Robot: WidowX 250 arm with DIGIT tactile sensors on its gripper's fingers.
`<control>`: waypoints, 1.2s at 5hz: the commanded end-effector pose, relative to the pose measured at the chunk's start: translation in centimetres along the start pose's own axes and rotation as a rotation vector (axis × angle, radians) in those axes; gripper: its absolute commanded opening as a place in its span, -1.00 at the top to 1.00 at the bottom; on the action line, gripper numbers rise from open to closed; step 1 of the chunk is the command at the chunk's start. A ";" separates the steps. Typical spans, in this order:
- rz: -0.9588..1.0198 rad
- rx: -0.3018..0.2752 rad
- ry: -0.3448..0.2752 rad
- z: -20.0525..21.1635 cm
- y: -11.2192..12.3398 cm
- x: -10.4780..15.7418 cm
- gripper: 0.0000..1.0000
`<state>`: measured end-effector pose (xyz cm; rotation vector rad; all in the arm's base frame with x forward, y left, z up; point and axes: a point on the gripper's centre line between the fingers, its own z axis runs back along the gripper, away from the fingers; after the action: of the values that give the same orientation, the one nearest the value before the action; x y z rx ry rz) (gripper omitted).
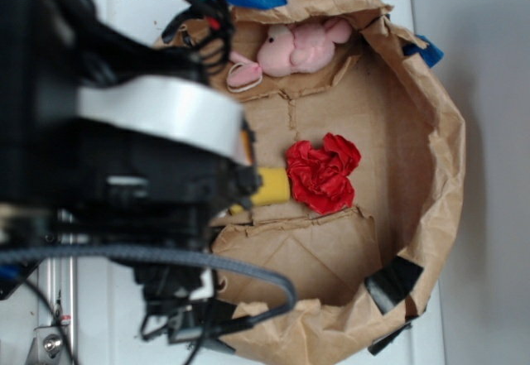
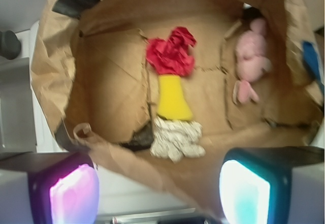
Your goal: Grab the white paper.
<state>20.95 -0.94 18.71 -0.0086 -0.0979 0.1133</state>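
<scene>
Inside one crumpled brown paper nest [image 2: 45,66] lie one lumpy off-white paper ball [image 2: 176,138], one yellow sponge block [image 2: 173,98], one red crumpled paper ball [image 2: 171,51] and one pink plush toy [image 2: 251,56]. The white ball sits lower centre of the wrist view, touching the sponge. The black robot arm [image 1: 108,158] fills the exterior view's left. The gripper [image 2: 157,188] spreads wide, holding nothing.

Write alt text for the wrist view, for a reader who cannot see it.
A crumpled white paper ball lies in a brown paper bag, touching a yellow sponge that meets a red paper ball beyond it. A pink plush toy lies apart to the right. Two gripper fingers frame the bottom edge, spread wide.
</scene>
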 end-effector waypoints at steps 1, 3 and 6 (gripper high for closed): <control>-0.188 -0.009 -0.045 -4.5 1.9 0.9 -1.00; -0.188 -0.009 -0.045 -4.5 1.9 0.9 -1.00; 0.143 -0.080 0.013 -7.5 2.8 4.8 -1.00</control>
<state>25.29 1.97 10.44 -0.0959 -0.0378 0.2389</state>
